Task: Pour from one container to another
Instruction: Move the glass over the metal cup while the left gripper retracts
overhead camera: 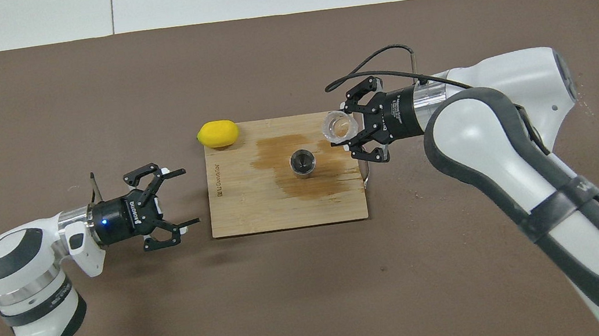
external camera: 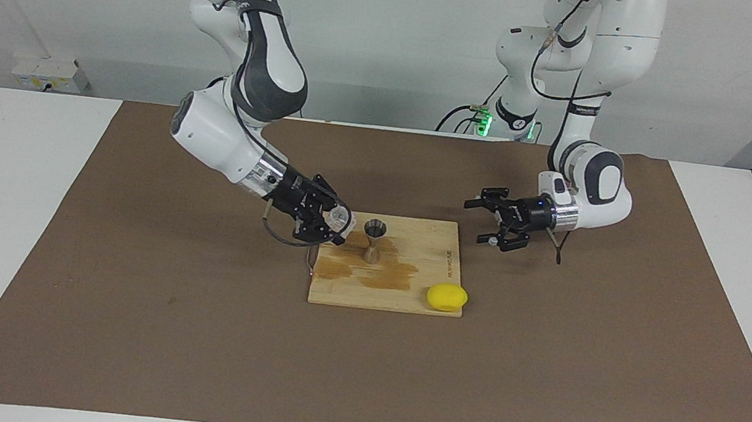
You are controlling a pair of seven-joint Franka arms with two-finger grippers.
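We see a clear glass cup (external camera: 339, 220), a silver jigger (external camera: 373, 240) on a pale wooden board (external camera: 409, 293) stained darker brown, a yellow lemon (external camera: 447, 298), and a brown mat (external camera: 192, 332).

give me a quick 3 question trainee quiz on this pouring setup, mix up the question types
1. True or false: the jigger stands upright on the wooden board.
2. Multiple choice: what does the right hand hold? A) the lemon B) a clear glass cup C) nothing
3. Fill in: the left hand is ____, over the brown mat just off the board at the left arm's end.

Key
1. True. It stands beside brown wet stains on the board.
2. B. The glass cup is gripped above the board's edge, close to the jigger; the lemon lies at the board's corner.
3. Open, holding nothing.
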